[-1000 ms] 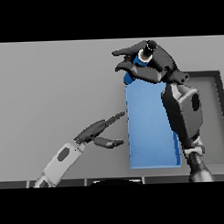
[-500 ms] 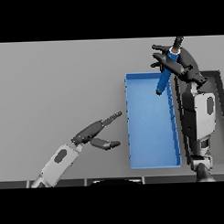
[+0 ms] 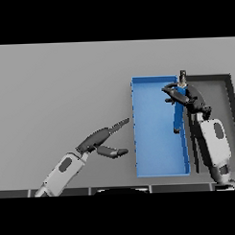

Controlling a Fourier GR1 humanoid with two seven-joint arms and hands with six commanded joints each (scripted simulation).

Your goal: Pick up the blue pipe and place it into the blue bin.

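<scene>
- The grey table fills the scene, and two shallow trays sit side by side on its right half.
- The long rectangular blue bin, open at the top with low blue walls, runs from near to far; its bare blue floor shows across most of its length.
- Just to the right of the blue bin stands a dark grey rectangular bin with a raised rim; a narrow gap of table shows between their long sides, though the arm covers much of that edge.
- The right hand, dark and set on a white and grey arm that comes up from the lower right edge, is over the far right part of the blue bin, at its right wall, next to the dark bin.
- Its fingers are curled round the slim blue pipe, gripping it near its far end.
- The pipe lies roughly near to far along the inside of the blue bin's right wall; a short dark tip shows beyond the hand on the far side, and the lower blue length reaches toward the middle of that wall. Whether the near end rests on the bin floor cannot be told.
- The left hand shows on the near left of the table, close to the blue bin's left wall, with fingers straight and thumb spread, holding nothing.
</scene>
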